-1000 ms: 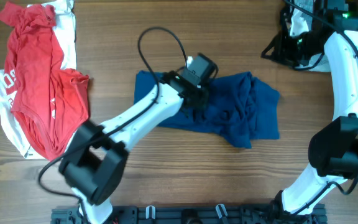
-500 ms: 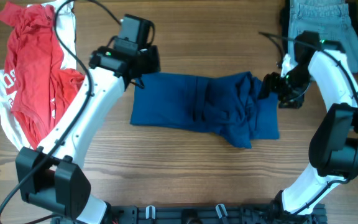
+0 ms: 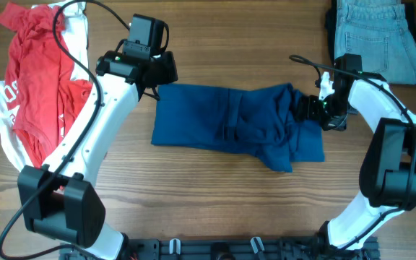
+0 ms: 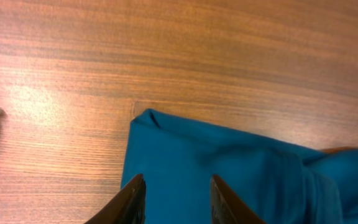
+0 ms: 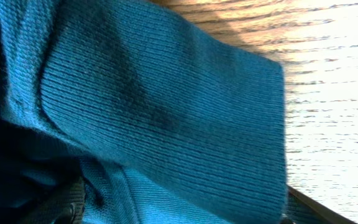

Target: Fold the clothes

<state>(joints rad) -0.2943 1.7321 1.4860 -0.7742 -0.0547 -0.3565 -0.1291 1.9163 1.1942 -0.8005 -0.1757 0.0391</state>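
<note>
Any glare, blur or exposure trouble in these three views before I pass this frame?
Overhead: evenly lit and sharp. Left wrist: a bright glare patch on the wooden table, with the dark blue shirt in focus. Right wrist: the shirt's weave is sharp up close, but the wood at upper right is blown out.

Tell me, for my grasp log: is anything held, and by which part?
Nothing is held. The left gripper hangs open over the far left corner of the blue shirt; the right gripper stands open at its right edge.
</note>
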